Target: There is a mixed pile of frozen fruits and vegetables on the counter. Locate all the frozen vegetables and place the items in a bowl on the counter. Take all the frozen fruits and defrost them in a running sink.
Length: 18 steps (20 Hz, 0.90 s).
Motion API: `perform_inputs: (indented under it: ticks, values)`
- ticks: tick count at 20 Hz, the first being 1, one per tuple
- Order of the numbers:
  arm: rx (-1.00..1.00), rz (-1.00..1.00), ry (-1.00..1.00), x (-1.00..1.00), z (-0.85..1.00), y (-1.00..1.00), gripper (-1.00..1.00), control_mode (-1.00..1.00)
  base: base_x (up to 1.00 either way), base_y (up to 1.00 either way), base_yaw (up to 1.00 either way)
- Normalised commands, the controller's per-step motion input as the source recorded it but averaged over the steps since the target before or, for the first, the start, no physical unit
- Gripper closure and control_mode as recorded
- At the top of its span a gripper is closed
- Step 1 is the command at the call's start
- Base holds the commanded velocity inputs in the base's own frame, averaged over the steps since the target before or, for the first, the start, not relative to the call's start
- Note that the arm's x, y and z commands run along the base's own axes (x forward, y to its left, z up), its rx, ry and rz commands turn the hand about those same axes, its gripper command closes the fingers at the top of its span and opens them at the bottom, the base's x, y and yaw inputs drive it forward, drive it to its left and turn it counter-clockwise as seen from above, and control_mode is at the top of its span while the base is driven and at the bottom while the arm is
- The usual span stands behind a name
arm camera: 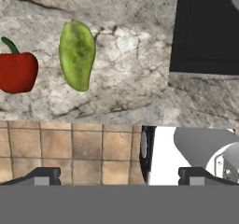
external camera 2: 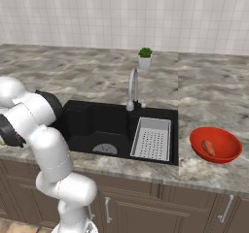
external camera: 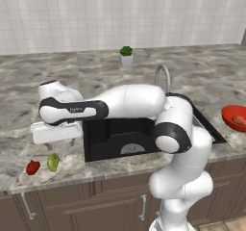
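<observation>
Hand view: gripper (arm camera: 119,176) fingers spread wide, empty, above the counter (arm camera: 130,78) front edge. Red pepper (arm camera: 17,71), cut by the frame, lies beside the yellow-green fruit (arm camera: 77,55), apart. Sink (arm camera: 205,29) rim lies right. Bowl (external camera 2: 216,144) holds the carrot (external camera 2: 208,147).

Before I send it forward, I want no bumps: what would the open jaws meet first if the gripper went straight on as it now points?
Probably the grey-brown marble counter, right of the oblong yellow-green fruit; depth is unclear.
</observation>
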Motion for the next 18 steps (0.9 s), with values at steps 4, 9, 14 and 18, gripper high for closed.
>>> perform_inputs:
  ticks: [4,9,14,18]
  values:
    - [0.00,0.03,0.05,-0.03,-0.09,0.56,-1.00,-1.00,0.00,0.00,0.00]
    - [0.00,0.00,-0.02,0.00,-0.23,0.46,-1.00,-1.00,0.00,0.00,0.00]
    - [0.00,0.00,-0.03,0.07,-0.19,0.47,-1.00,-1.00,0.00,0.00,0.00]
    - [0.00,-0.03,-0.07,0.13,-0.10,0.29,-1.00,-1.00,0.00,0.00,0.00]
